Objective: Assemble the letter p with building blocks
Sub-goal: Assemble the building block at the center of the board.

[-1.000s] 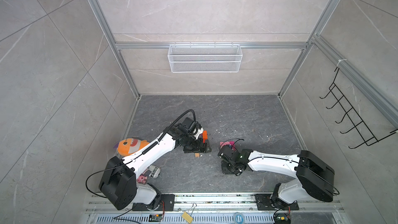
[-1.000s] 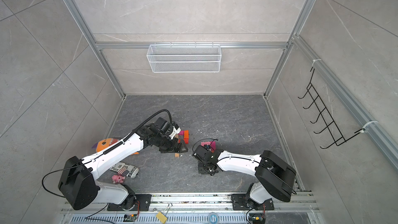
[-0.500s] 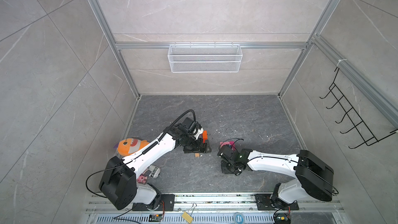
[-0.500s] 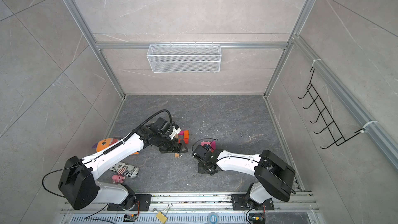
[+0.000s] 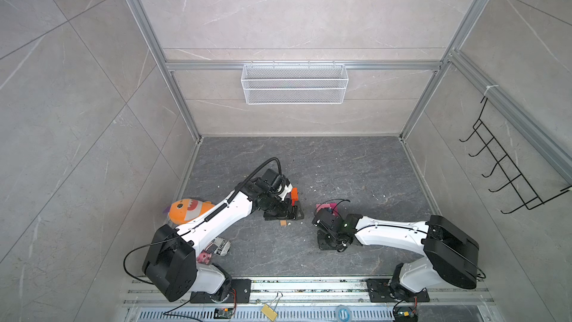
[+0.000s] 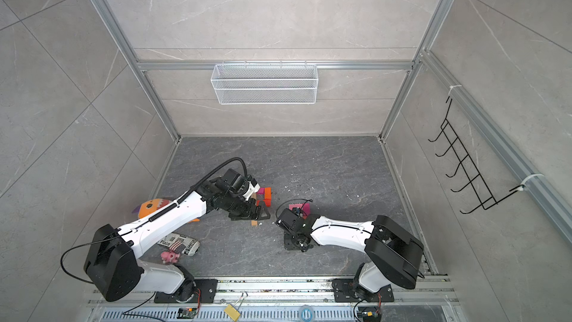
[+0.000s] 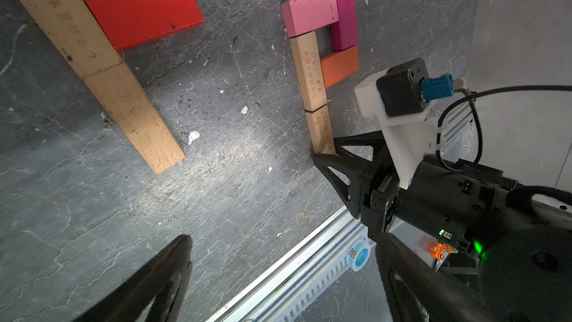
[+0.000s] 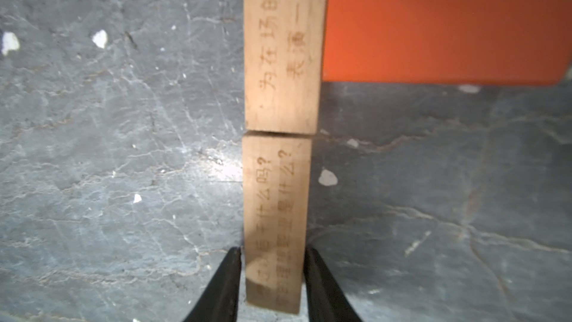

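Seemingly finishing the letter p stem, the right gripper brackets the lower tan block at the frame's bottom centre, jaws barely parted and gripping nothing, so it should next back straight off, while the left gripper gapes empty.

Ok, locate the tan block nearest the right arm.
Right wrist view: the lowest tan wooden block lies between the fingers of the right end effector, end to end with the upper tan wooden block beside the flat orange block.
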Controlling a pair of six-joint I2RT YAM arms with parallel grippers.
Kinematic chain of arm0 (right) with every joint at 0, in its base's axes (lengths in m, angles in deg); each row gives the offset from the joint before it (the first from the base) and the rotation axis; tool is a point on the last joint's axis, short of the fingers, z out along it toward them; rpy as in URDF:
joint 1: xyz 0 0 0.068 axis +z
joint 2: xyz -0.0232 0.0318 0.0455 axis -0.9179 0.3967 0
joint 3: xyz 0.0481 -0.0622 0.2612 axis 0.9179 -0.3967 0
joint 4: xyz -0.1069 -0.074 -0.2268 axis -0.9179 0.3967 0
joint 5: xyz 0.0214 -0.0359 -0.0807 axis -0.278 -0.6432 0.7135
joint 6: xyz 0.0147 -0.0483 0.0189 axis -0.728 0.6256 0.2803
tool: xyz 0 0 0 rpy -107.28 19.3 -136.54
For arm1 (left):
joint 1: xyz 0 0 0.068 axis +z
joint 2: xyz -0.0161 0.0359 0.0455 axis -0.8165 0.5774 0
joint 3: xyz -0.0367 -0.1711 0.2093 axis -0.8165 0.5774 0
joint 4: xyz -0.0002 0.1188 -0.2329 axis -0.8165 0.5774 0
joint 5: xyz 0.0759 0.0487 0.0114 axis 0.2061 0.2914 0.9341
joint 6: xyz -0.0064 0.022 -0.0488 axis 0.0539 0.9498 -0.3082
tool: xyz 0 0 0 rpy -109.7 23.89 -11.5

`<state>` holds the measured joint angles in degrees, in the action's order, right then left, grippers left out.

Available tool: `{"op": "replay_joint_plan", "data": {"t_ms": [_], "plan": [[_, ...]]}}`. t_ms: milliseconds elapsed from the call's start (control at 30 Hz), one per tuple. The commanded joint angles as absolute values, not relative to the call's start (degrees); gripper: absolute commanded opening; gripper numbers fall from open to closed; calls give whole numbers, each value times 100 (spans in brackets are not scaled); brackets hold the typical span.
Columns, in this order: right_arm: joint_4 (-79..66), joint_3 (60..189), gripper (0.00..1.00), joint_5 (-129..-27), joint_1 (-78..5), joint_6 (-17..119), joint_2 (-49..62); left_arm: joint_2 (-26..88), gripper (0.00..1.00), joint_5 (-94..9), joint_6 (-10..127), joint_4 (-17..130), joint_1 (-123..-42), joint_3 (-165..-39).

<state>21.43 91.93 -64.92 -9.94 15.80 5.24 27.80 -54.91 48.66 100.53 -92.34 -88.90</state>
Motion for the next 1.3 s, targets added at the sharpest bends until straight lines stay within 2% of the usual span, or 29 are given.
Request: {"op": "replay_joint_plan", "data": {"t_ms": [0, 267, 467, 567, 700, 800, 867, 1100, 1267], "plan": [[2266, 9122, 42, -6404, -964, 1518, 662, 2856, 96, -5665, 4875, 10077, -9221, -8985], [2355, 9148, 50, -6401, -960, 1523, 293, 2751, 95, -5794, 4820, 9921, -9219, -8894], [2555, 9188, 49, -6363, -1052, 1715, -287, 2571, 85, -6041, 4511, 9273, -9218, -8493], [2573, 9135, 46, -6407, -1168, 1816, -498, 2567, 67, -6174, 4357, 8896, -9219, -8244], [2575, 8963, 33, -6437, -1467, 1980, -663, 2666, 44, -6449, 3987, 8239, -9306, -7847], [2476, 8805, 27, -6529, -1757, 2103, -719, 2906, 25, -6274, 3868, 8015, -9623, -7757], [2389, 8716, 24, -6624, -1919, 2189, -710, 3203, 18, -6220, 3790, 7882, -9866, -7799], [2019, 8455, 23, -6932, -2272, 2340, -591, 4162, 15, -6138, 3313, 7121, -10520, -7928], [1731, 8346, 24, -7117, -2352, 2377, -399, 4598, 14, -6120, 2970, 6636, -10691, -7915]]}}
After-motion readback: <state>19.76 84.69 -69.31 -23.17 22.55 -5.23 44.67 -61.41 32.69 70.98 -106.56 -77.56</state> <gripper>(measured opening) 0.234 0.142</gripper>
